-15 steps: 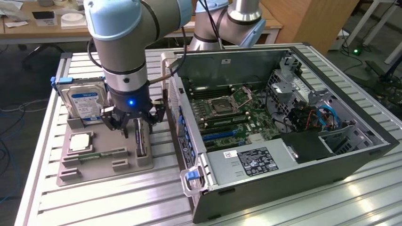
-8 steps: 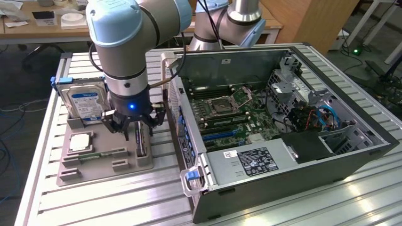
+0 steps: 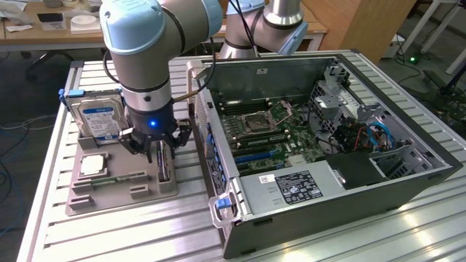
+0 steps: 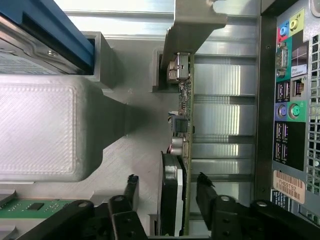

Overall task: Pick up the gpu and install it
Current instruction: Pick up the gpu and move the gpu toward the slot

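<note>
Exterior high; wrist close above gpu [image 4: 184,125]

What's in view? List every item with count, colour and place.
table: one, silver, slatted, under everything.
holder: one, grey, on the table.
gpu: one, dark, on edge in the holder.
hard drive: one, silver with blue label, upright in the holder.
processor: one, silver, flat on the holder.
memory stick: one, green, lying in the holder.
computer case: one, black, open, exterior view's right.
arm: one, grey and blue, above the holder.
fingers: two, black, open, either side of the gpu.
</note>
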{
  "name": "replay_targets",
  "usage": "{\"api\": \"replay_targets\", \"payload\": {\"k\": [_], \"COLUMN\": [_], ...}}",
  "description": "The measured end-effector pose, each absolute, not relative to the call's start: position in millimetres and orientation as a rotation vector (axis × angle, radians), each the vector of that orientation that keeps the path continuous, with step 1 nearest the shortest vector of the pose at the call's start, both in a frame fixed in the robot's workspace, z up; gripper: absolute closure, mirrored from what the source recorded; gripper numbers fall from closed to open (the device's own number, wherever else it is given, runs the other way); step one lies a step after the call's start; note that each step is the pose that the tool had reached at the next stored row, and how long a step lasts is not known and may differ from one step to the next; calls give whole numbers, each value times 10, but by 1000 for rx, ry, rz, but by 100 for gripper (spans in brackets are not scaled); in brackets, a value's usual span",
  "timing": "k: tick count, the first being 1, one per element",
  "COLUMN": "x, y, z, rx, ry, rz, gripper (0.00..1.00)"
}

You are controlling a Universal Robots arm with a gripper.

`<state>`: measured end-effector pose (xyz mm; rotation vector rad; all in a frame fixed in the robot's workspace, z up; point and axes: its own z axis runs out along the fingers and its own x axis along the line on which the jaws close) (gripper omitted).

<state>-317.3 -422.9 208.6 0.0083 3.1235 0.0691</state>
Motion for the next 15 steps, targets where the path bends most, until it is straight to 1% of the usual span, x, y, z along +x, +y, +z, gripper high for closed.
{"api": "replay_targets", "payload": {"k": [2, 3, 4, 8, 10, 11, 15], "x": [-3173, -3173, -3173, -3172, -3172, -3172, -3170], "y": [-4230, -4229, -4229, -4230, -4229, -4229, -4229], "z": [2086, 2086, 2086, 2086, 2086, 2086, 2085], "rx": [8, 8, 8, 8, 8, 8, 8], "ry": [3123, 3123, 3123, 3123, 3123, 3123, 3123], "rz": [69, 69, 69, 69, 69, 69, 69], "gripper": [49, 49, 55, 55, 57, 64, 64]}}
